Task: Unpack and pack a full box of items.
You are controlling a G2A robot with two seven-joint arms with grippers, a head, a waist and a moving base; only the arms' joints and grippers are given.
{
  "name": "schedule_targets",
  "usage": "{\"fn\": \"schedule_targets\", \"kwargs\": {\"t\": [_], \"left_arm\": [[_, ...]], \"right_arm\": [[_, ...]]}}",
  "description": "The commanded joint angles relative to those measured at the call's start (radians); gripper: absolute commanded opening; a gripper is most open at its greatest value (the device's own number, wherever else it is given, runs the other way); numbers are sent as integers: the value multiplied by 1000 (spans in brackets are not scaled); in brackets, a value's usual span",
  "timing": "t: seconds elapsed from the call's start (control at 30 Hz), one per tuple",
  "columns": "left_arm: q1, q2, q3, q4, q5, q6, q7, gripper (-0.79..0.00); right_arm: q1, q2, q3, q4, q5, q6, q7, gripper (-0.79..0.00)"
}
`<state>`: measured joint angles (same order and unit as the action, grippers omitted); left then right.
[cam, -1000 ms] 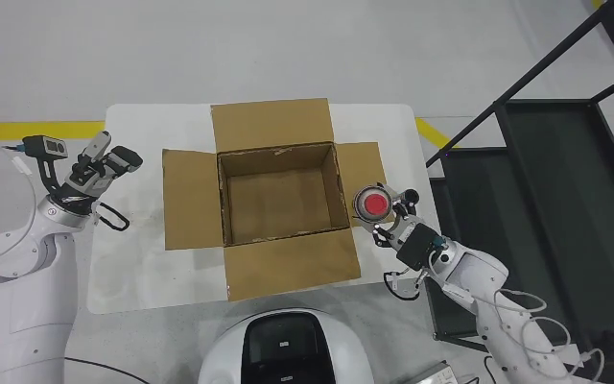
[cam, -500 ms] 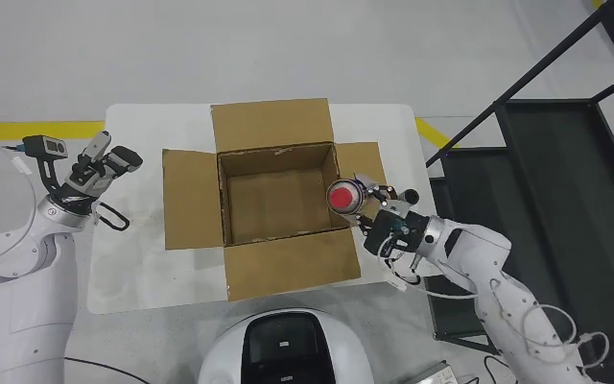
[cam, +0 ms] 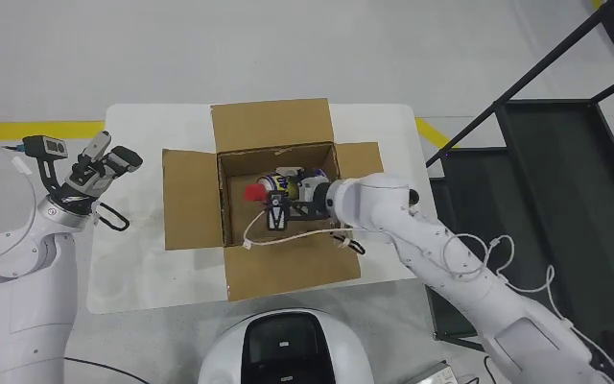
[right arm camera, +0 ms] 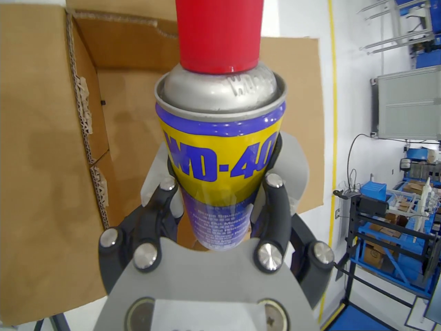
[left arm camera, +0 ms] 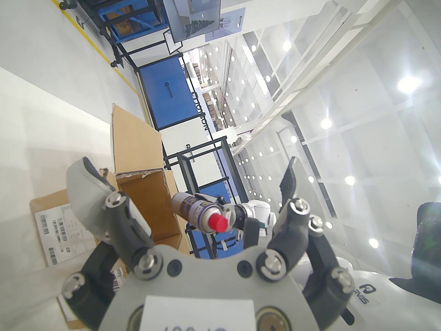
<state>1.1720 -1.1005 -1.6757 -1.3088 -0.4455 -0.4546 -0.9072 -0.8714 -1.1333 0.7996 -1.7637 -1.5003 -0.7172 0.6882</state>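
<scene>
right gripper (right arm camera: 220,173) clamped on red-capped spray can (right arm camera: 220,129), can tipped sideways over open cardboard box (cam: 192,197) mid-table (cam: 144,278), left gripper (left arm camera: 186,170) wide open, empty, just inside table's left edge

Pale grey floor (cam: 288,48) with a yellow line (cam: 48,127) running past the white table (cam: 153,134) — black metal stairs (cam: 556,173) stand just beside it; overhead, a white gridded ceiling (left arm camera: 361,53) dotted with round lights (left arm camera: 408,84), blue panels (left arm camera: 165,84) beneath
</scene>
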Motion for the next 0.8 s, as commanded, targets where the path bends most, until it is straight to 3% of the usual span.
{"fn": "schedule_targets", "kwargs": {"t": [0.0, 0.23, 0.27, 0.3, 0.33, 0.57, 0.77], "left_arm": [[0, 0, 0, 0, 0, 0, 0, 0], [0, 0, 0, 0, 0, 0, 0, 0], [0, 0, 0, 0, 0, 0, 0, 0], [0, 0, 0, 0, 0, 0, 0, 0], [0, 0, 0, 0, 0, 0, 0, 0], [0, 0, 0, 0, 0, 0, 0, 0], [0, 0, 0, 0, 0, 0, 0, 0]], "right_arm": [[58, -29, -83, 73, 20, 19, 86, -785], [176, -119, -229, 290, 134, 82, 225, -760], [189, -129, -240, 318, 147, 90, 234, -526], [200, -139, -250, 343, 159, 97, 243, -126], [209, -148, -259, 366, 178, 98, 247, 0], [242, -180, -268, 442, 244, 82, 208, 0], [184, -151, -172, 402, 364, -13, 64, 0]]}}
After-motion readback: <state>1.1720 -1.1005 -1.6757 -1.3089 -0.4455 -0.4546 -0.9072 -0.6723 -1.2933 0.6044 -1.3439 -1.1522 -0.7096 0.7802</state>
